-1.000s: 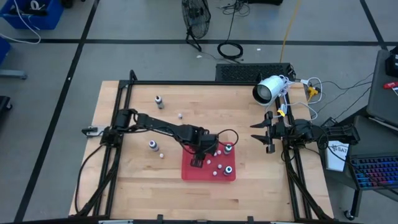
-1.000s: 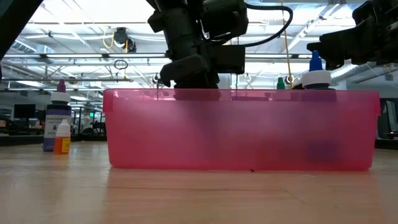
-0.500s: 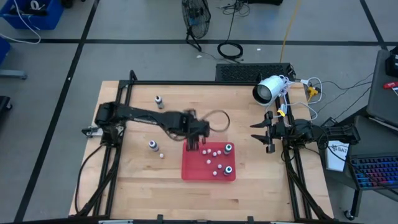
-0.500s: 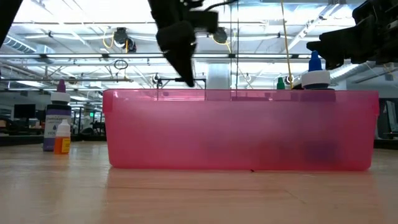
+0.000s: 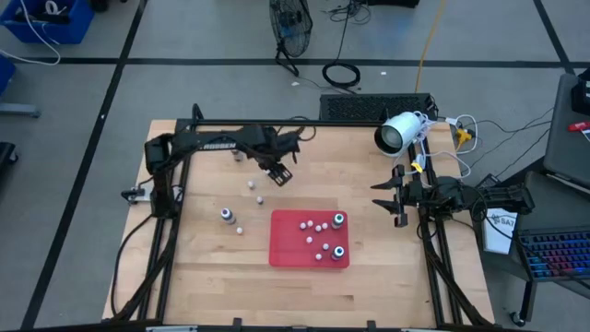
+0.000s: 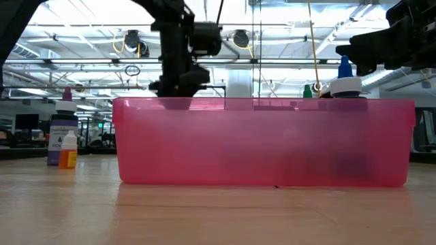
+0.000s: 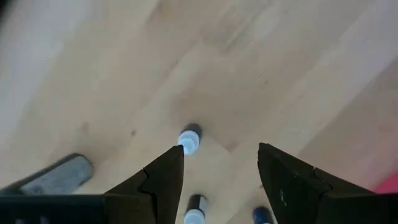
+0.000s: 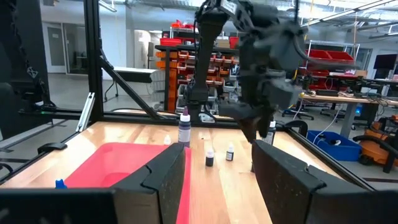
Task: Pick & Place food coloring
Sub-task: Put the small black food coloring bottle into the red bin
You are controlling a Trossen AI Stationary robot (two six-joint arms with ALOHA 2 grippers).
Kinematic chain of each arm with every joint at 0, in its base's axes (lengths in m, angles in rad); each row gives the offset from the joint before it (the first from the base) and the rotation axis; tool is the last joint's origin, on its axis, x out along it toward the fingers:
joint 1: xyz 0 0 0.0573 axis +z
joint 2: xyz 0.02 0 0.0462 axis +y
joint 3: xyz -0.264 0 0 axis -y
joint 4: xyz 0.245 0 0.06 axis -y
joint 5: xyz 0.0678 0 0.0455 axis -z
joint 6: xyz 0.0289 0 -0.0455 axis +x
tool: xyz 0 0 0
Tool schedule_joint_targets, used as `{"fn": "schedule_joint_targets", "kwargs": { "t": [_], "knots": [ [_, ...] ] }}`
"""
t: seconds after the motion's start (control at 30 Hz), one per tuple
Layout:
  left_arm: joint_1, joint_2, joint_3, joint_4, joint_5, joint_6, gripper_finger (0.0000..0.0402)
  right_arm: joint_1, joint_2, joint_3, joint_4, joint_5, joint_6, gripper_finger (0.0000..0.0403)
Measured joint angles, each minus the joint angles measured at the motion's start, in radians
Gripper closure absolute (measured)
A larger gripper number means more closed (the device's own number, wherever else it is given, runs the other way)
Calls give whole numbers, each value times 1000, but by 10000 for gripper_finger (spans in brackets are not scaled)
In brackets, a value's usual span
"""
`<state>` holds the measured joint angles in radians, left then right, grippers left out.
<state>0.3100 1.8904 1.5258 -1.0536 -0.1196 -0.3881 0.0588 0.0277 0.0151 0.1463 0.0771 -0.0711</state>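
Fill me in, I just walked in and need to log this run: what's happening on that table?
A two-armed robot is sorting food coloring bottles into a red tray. Several small bottles and two capped ones already sit in the tray. The left gripper hangs open and empty over the far side of the table, near two small loose bottles. A few more bottles stand on the wood left of the tray. The right gripper waits open at the right edge.

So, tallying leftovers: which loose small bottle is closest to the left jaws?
The small bottle just below the left gripper; the others outside the red tray lie farther off.
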Motion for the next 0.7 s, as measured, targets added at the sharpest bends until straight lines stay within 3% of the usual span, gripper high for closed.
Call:
{"fn": "schedule_joint_targets", "kwargs": {
  "t": [0.3,0.7],
  "knots": [
    [94,1,-140,76,42,-34,194,0,0,0,0,0,0,225],
    [105,1,-270,247,82,17,194,0,0,0,0,0,0,225]
  ]
}}
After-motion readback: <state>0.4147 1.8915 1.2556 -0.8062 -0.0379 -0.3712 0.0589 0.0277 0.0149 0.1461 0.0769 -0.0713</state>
